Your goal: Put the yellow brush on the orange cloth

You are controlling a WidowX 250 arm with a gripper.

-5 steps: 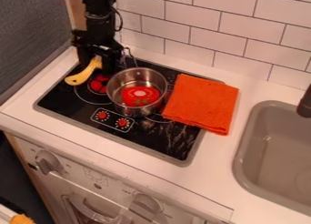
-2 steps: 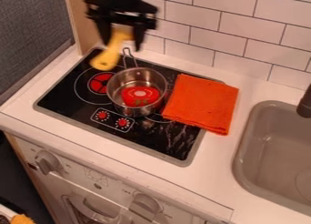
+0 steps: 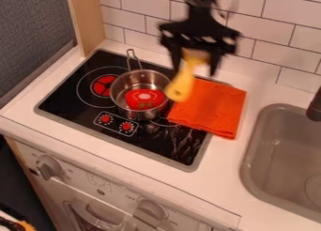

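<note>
1. The gripper (image 3: 195, 68) is in the air at the upper middle of the view, before the tiled wall (image 3: 150, 4). Its two fingers stand partly apart, and they are closed around the upper part of the yellow brush (image 3: 182, 84).
2. The brush hangs above the work surface, in the view between the rim of the metal pot (image 3: 119, 101) and the upper left part of the orange cloth (image 3: 216, 108). I cannot tell how high it is.
3. The cloth lies flat and folded; its left part goes over the right edge of the black stove top (image 3: 75, 103), its right part is on the white counter (image 3: 219, 164).
4. Between the cloth and the rim of the grey sink (image 3: 246, 155) there is a strip of counter. The pot is just beside the cloth on the left, and its handle (image 3: 130, 54) points toward the wall.
5. The brush is tilted, with its lower end toward the pot. This end is wide and rounded, the upper part is paler. It is blurred, so bristles I cannot make out.
</note>
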